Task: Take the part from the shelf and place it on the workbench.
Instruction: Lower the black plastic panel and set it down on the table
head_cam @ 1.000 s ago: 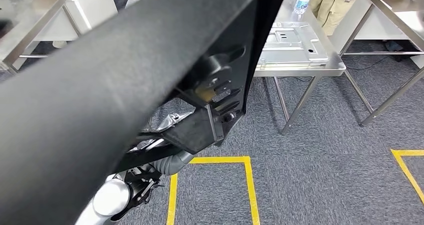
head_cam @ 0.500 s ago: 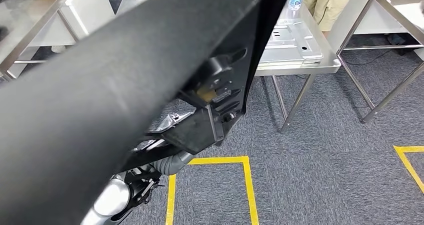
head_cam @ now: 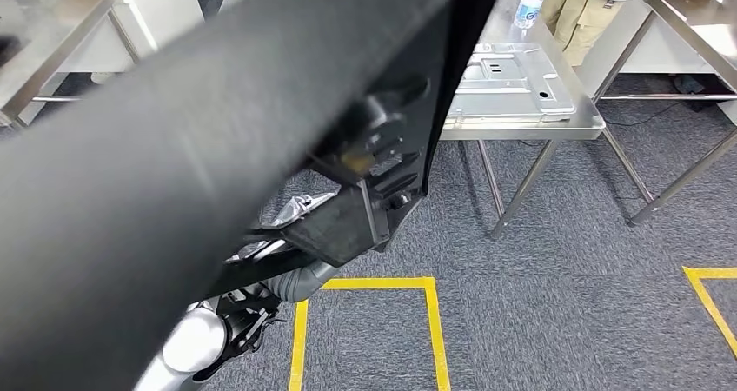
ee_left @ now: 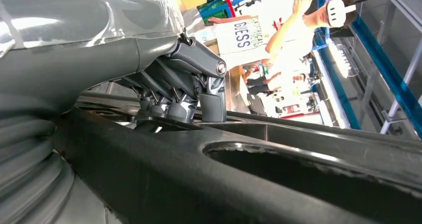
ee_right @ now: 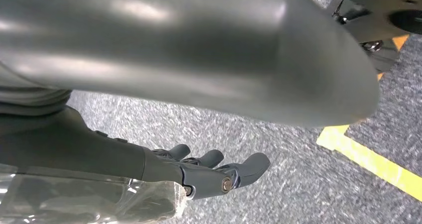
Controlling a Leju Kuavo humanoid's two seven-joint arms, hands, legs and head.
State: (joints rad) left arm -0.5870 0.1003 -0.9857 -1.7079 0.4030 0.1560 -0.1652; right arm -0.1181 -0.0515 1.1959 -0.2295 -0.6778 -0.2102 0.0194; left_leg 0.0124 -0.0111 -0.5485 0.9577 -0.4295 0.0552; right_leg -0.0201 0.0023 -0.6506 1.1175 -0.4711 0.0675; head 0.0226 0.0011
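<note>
Part (head_cam: 217,148) hides much of workbench (head_cam: 521,126).

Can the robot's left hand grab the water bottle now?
Probably not. The left hand grips the black part, and the water bottle stands far off on the steel table, across the carpet.

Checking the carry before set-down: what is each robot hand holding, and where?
Left robot hand grips the black part on a flat bar beside an opening. Right robot hand: hold unclear.
</note>
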